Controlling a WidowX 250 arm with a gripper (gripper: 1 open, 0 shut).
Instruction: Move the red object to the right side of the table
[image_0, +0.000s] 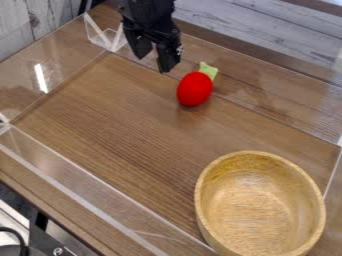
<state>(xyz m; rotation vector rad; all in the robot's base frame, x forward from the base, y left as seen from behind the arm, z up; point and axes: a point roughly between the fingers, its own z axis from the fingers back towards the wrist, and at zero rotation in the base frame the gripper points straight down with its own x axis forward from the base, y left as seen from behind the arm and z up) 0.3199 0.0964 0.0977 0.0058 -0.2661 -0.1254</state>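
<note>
The red object is a small red toy fruit with a green leafy top, lying on the brown wood-grain table toward the back middle. My black gripper hangs above the table just left of and behind the fruit, apart from it. Its two fingers stand spread with nothing between them, so it is open.
A large light wooden bowl sits at the front right. Low clear acrylic walls border the table, with a small clear bracket at the back left corner. Grey planks lie behind the back wall.
</note>
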